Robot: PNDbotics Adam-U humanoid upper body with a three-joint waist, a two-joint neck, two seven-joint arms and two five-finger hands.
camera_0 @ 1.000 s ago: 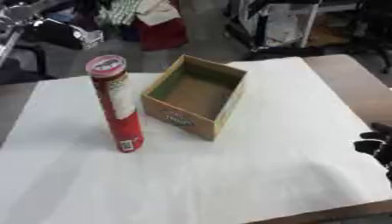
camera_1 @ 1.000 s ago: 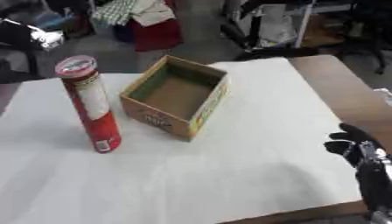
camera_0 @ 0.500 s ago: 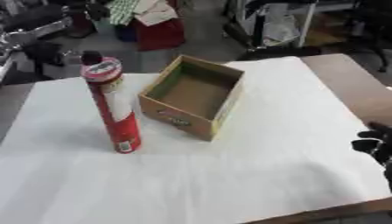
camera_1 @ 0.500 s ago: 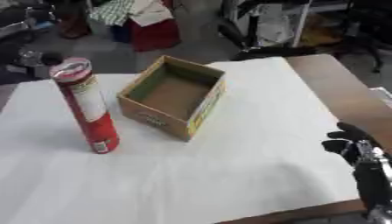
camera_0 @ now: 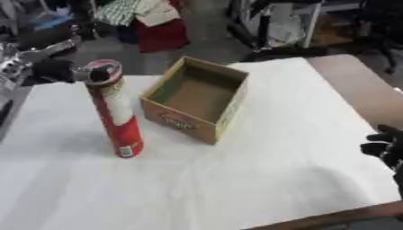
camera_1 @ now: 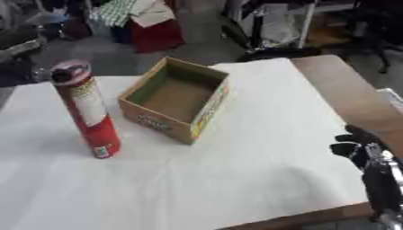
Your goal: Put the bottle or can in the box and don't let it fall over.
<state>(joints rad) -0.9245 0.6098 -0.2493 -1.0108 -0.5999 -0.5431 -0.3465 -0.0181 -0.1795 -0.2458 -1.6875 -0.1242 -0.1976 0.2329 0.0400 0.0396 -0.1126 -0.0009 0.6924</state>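
Beside the open box [camera_0: 197, 98] stands our tall red can [camera_0: 115, 110], stiff, slick, probably light and tippy; we would grasp mid-body. Left hand [camera_0: 53, 70] nears its lid, fingers unclear; right hand [camera_1: 358, 146] idles, open.

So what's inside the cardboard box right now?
Nothing that shows. The cardboard box is open on top, and only its bare brown floor is visible. The near wall hides a strip of floor. The red can stands outside, beside it.
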